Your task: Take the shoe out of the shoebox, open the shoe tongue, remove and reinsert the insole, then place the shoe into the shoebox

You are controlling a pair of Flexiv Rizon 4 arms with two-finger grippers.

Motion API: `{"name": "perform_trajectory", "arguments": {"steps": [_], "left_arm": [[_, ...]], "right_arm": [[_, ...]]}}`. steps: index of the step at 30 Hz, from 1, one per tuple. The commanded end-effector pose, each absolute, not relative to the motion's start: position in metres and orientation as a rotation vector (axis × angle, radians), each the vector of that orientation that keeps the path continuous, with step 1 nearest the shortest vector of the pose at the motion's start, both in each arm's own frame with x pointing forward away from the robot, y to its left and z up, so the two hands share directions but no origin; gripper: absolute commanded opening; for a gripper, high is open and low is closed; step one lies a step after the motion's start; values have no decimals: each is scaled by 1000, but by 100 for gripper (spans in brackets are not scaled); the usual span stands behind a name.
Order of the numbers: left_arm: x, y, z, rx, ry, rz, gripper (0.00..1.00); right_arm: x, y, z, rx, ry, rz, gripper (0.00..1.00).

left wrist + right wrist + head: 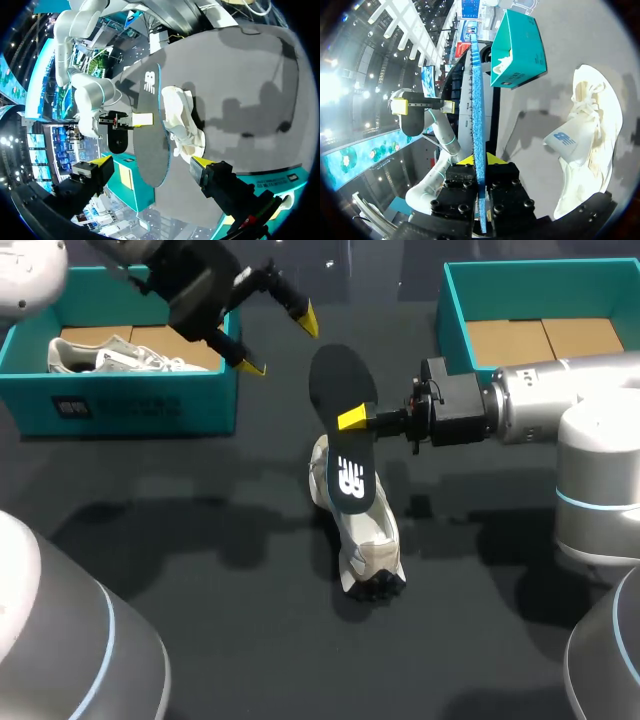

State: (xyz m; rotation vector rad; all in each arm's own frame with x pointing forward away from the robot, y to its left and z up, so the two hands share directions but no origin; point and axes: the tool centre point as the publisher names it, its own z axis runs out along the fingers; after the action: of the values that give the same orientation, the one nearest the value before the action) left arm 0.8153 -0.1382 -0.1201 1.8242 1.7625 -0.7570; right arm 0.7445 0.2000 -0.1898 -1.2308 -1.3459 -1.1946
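Rounded grey links of the left arm and right arm fill the near corners. Past them, at the middle of the dark desk, lies the shoe. It is a cream-white trainer standing upright on its sole, with loose laces, a dark lugged sole end toward the near edge and its tongue pulled out. Just above it the right gripper is clamped on one long edge of the insole, about mid-length. The insole is black on top with a white logo and blue underneath. Its lower end overlaps the shoe from above, and I cannot tell whether they touch. I judge the insole to be out and reinsertion to be the step in hand. To do it well, keep the pinch firm, because the thin sheet will flex. Lead one end into the opening at a shallow angle, and brace the shoe so it does not slide. The left gripper, fingers spread and holding nothing, hangs farther back near the left shoebox. That teal box at the far left corner holds a second shoe. At the far right corner, the right shoebox shows its cardboard floor.
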Motion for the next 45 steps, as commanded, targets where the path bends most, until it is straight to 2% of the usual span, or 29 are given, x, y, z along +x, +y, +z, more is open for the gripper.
{"name": "perform_trajectory", "arguments": {"steps": [1, 18, 45], "left_arm": [[811, -132, -130, 1518, 1496, -1041, 100], [795, -113, -153, 1314, 1472, -1073, 100], [788, -118, -161, 1250, 1446, -1105, 100]], "right_arm": [[744, 202, -190, -1234, -1347, -1194, 0], [744, 202, -190, -1234, -1347, -1194, 0], [741, 210, -186, -1199, -1277, -1244, 0]]}}
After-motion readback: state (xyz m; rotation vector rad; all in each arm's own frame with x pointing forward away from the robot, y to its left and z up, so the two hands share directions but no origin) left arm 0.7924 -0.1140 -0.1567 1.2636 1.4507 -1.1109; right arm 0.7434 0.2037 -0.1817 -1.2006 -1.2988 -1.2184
